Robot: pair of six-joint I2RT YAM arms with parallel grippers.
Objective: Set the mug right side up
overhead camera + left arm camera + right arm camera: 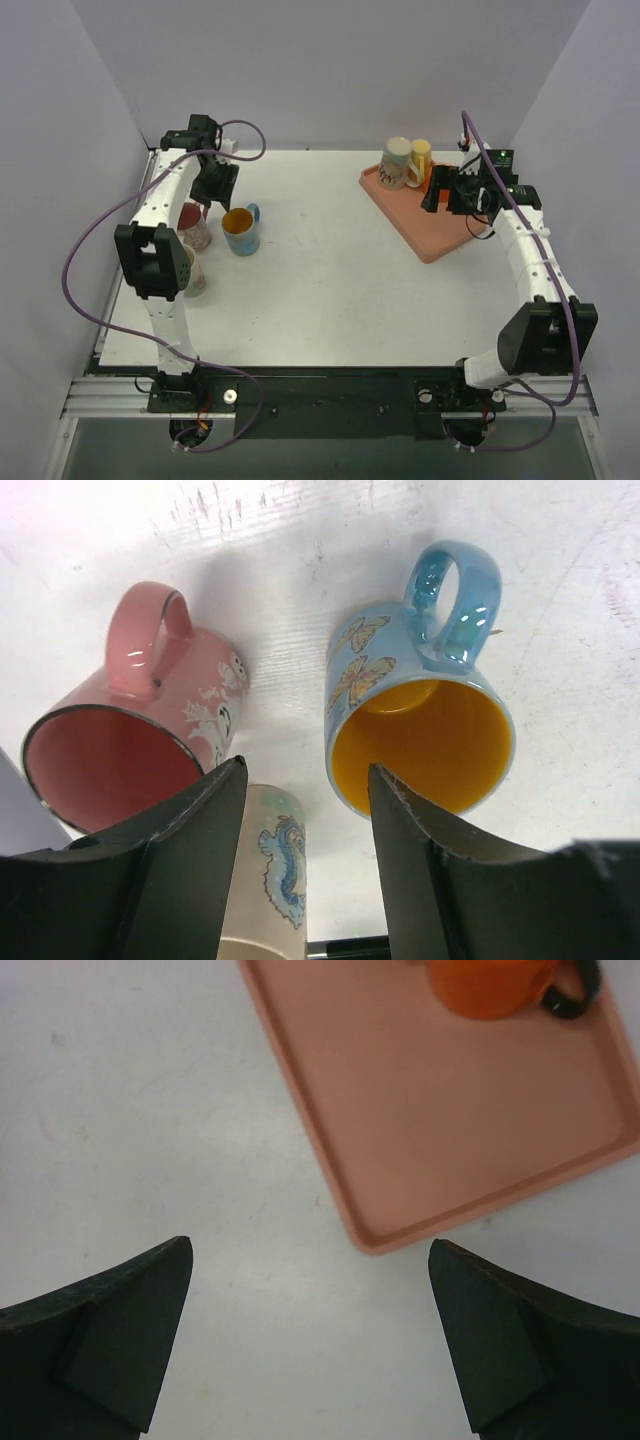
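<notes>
Three mugs stand grouped at the left of the table [340, 290] in the top external view: pink mug [193, 225], blue mug [240, 230], and cream mug [194, 275], this last half hidden under the left arm. Left gripper [212, 190] hangs above the group. Right gripper [437, 192] sits over the tray [430, 240], well apart from them.

Left wrist view: left gripper [306, 770] fingers spread apart, nothing between them. The pink mug [150, 710] and blue mug [420, 720] show open mouths upward. The cream mug [270, 870], nearest the camera, shows only its wall and part of its open rim. It stands upright, though most of its rim is out of view. Judged glazed ceramic: rigid, fairly heavy, slick, chippable. Its handle is not visible, so the best hold is across the body wall.

Right wrist view: right gripper [310, 1248] fingers wide apart and empty, over bare table beside the tray corner [450, 1110]. An orange mug [490, 985] sits on the tray.
</notes>
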